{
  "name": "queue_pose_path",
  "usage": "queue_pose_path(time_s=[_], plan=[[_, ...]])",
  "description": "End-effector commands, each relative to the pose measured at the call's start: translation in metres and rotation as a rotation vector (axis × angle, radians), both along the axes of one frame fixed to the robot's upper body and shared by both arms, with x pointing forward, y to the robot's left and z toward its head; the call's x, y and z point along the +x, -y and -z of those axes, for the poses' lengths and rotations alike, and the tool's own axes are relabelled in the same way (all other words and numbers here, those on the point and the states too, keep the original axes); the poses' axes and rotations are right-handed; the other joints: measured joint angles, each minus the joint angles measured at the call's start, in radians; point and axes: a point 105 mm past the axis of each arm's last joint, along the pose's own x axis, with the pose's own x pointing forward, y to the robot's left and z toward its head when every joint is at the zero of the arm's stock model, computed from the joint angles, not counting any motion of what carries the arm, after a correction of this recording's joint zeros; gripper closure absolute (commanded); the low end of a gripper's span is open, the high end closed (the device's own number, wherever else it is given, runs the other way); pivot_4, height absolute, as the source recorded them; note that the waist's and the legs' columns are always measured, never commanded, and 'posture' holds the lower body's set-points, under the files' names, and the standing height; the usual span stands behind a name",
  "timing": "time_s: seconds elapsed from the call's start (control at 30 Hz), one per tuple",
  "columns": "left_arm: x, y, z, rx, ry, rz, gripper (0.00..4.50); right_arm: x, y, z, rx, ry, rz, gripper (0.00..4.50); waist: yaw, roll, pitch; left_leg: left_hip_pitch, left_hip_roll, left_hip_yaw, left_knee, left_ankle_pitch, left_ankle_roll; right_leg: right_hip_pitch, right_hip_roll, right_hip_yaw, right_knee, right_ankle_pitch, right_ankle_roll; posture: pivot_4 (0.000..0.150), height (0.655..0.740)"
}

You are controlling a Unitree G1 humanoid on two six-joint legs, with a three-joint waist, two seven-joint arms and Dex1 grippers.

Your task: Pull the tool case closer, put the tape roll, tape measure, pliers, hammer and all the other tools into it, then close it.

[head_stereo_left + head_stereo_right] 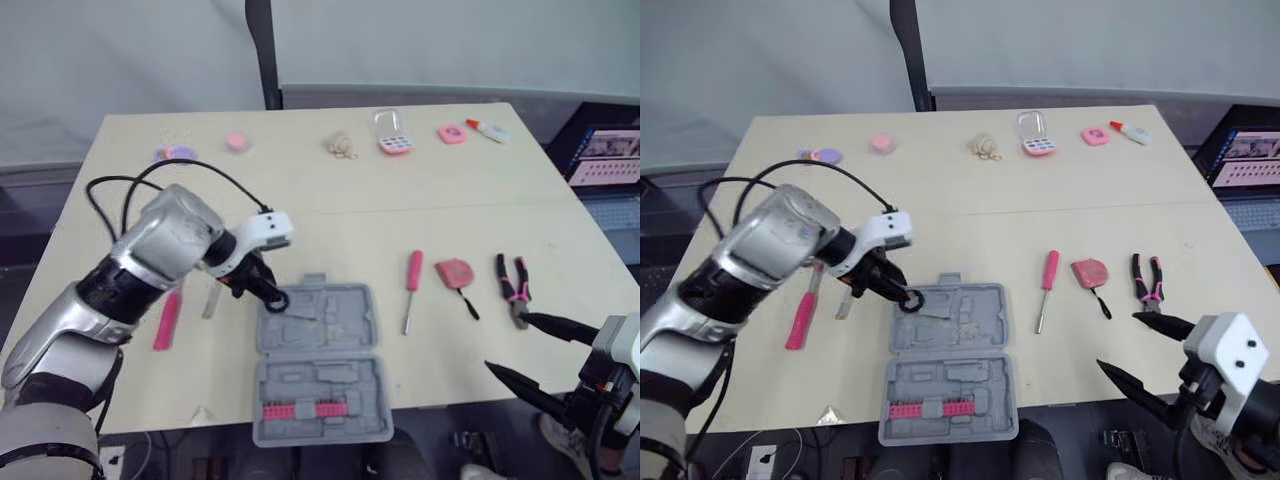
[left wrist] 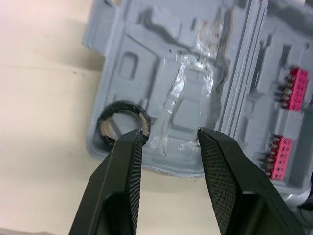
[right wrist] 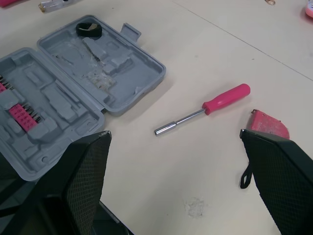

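**A:** Got the tool case [image 1: 318,345] open under the left jaws, part open, empty. Wide, empty spread on the right jaws.

**B:** Spotted the tape roll [image 3: 89,30] in the case, well below the left tips. The left fingers are clear of it.

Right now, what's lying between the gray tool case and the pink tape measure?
A pink-handled screwdriver lies between the tool case and the tape measure, apart from both. Both eye views show this.
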Motion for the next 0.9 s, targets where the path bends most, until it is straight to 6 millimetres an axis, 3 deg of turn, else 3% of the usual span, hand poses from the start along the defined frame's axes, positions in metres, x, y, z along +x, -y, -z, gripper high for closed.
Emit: queue_pose_path(time_s=[0.03,0.1,0.17,0.3,0.43,0.47,0.9], plan=[[-0.005,0.003,-0.012,-0.209,0.019,0.013,2.59,0.000,-0.004,-0.002,0.001,0.018,-0.004,0.00,0.000,0.000,0.000,0.000,0.000,0.000,0.000,0.000,0.000,0.000,0.000,0.000,0.000,0.000,0.000,0.150,0.7287],[-0.005,-0.006,-0.007,-0.264,0.035,-0.023,2.59,0.001,-0.003,-0.002,0.002,0.023,-0.001,0.00,0.002,0.000,0.000,0.000,0.001,0.000,0.000,0.000,0.000,0.000,-0.001,0.000,0.000,0.000,0.000,0.150,0.7287],[-0.002,-0.012,-0.004,-0.339,0.080,-0.063,3.10,0.001,-0.003,-0.002,0.003,0.026,0.003,0.00,0.001,0.000,0.000,0.000,0.001,-0.001,0.001,0.000,0.000,0.000,-0.001,0.000,0.000,0.000,0.000,0.150,0.7287],[0.005,-0.022,0.004,-0.422,0.175,-0.104,3.10,0.002,-0.002,-0.002,0.005,0.032,0.008,0.00,0.005,0.000,0.000,0.000,0.001,-0.001,0.000,0.000,0.000,0.001,-0.001,0.000,0.000,0.000,0.000,0.150,0.7287],[0.009,-0.024,-0.010,-0.684,0.343,-0.098,3.10,0.002,-0.001,-0.002,0.003,0.037,0.013,0.00,0.005,0.000,0.000,0.000,0.000,-0.001,0.001,0.000,0.000,0.001,-0.002,0.000,0.000,0.000,0.001,0.150,0.7287],[0.007,-0.028,-0.006,-0.717,0.344,-0.083,3.10,0.002,-0.001,-0.001,0.004,0.037,0.015,0.00,0.004,0.000,0.000,0.001,0.000,-0.001,0.001,0.000,-0.001,0.001,-0.002,0.000,0.000,0.000,0.001,0.150,0.7287],[0.012,-0.041,0.053,-0.629,0.442,0.024,3.10,0.001,-0.004,0.004,0.029,0.038,0.023,0.00,0.003,0.001,-0.001,0.001,-0.002,0.001,0.000,-0.001,-0.001,0.001,-0.002,-0.001,0.000,0.001,0.001,0.150,0.7287]])
